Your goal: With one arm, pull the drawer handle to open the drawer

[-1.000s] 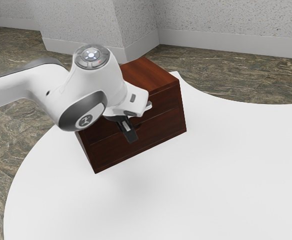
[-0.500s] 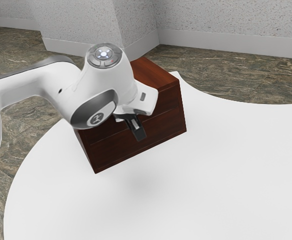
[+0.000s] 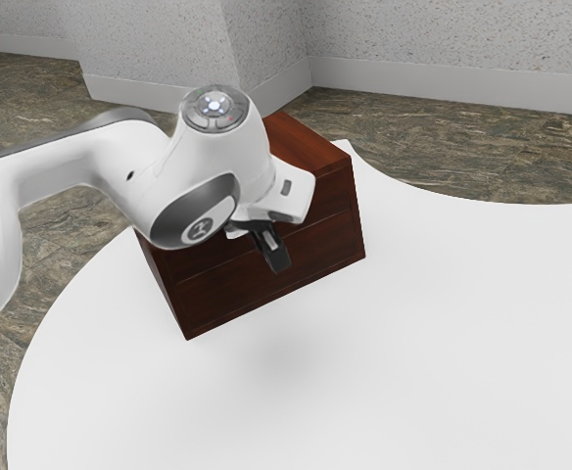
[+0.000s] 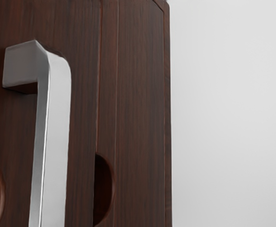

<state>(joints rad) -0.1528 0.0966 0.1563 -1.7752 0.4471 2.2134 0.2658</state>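
End effector: our end effector (image 3: 275, 251) hangs against the chest's front; we cannot tell whether it is released or clenched.
Handle: the silver handle (image 4: 50, 142) sits just ahead of it, on the drawer front (image 4: 83, 38).
Chest: the brown chest (image 3: 320, 186) stands on the white surface (image 3: 413, 343).

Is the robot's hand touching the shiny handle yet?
Cannot tell. In the exterior view the gripper hangs before the cabinet, hiding any contact; the wrist view shows the handle close.

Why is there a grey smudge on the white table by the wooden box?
Exterior view: it is a soft shadow on the table, probably from the arm above. Wrist view: the metal drawer handle has a pale shine, no harsh glare.
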